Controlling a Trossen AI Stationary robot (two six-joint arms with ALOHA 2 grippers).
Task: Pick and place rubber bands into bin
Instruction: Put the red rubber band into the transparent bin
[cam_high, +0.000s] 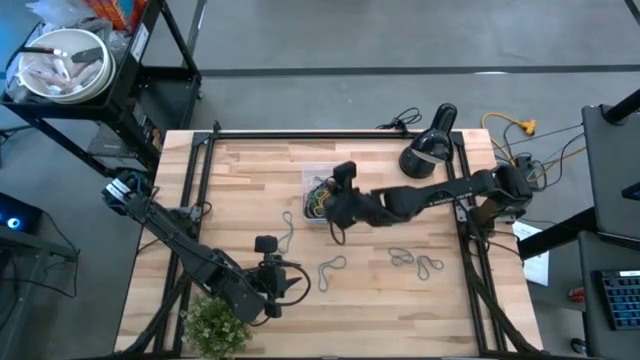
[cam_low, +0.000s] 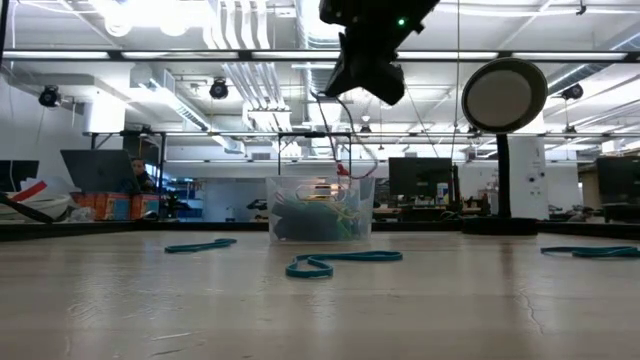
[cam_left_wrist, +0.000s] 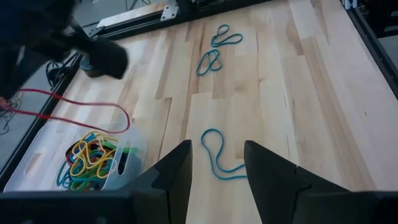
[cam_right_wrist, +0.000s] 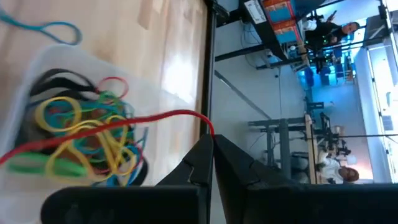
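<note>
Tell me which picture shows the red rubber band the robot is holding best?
The right wrist view: the red rubber band hangs from the shut right tool over the bin. The left wrist view shows it farther off. The low view shows a thin strand. The high view hardly shows it.

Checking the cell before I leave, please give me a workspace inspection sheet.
Surface: wooden table.
Job's things: clear bin holds a tangle of bands; loose bands lie on the table; red band pinched by right gripper.
Clutter: plant at the near edge; lamp at the far edge.
Grippers: right gripper shut above the bin; left gripper open over a blue band.
Cables: yellow cable off the table.
Surroundings: a person far behind.
</note>
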